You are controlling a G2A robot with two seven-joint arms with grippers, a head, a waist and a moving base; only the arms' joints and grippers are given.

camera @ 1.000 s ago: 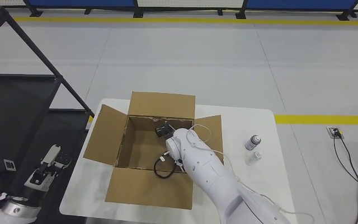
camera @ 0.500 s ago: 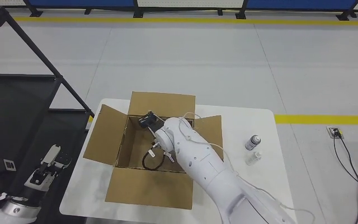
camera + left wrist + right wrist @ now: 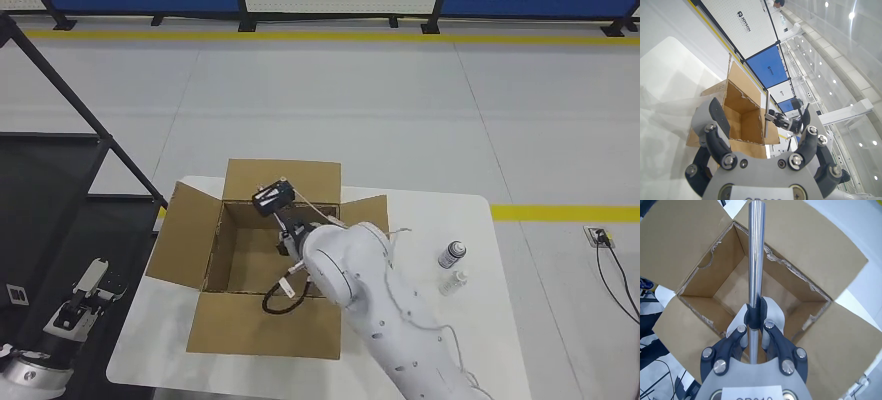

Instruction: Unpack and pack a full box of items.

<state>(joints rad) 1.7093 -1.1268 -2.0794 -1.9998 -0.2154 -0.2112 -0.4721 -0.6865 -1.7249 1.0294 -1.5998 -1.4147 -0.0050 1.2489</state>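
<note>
White table (image 3: 440,330) lies under everything, and on it, directly below the right gripper (image 3: 754,315), stands the cardboard box (image 3: 265,325) with all four flaps folded outward. What we can see of its floor past that gripper looks bare, though the gripper and arm hide part of it. The right gripper is clamped on a polished metal rod (image 3: 755,247), gripping it near the middle so that it reaches out on both sides of the fingertips and across the open mouth of the box. The left gripper (image 3: 761,111) hangs well apart from the box, off to the side of the table, its fingers spread with nothing between them. Well clear of the right gripper, beyond the side flap, a small dark-capped spray can (image 3: 453,254) and a smaller white bottle (image 3: 457,281) stand close together on the table. We judge the unpacking nearly finished: two items are out, the rod is in hand above the box, and little or nothing seems left inside. Setting the rod down and the whole repacking appear not yet done.
</note>
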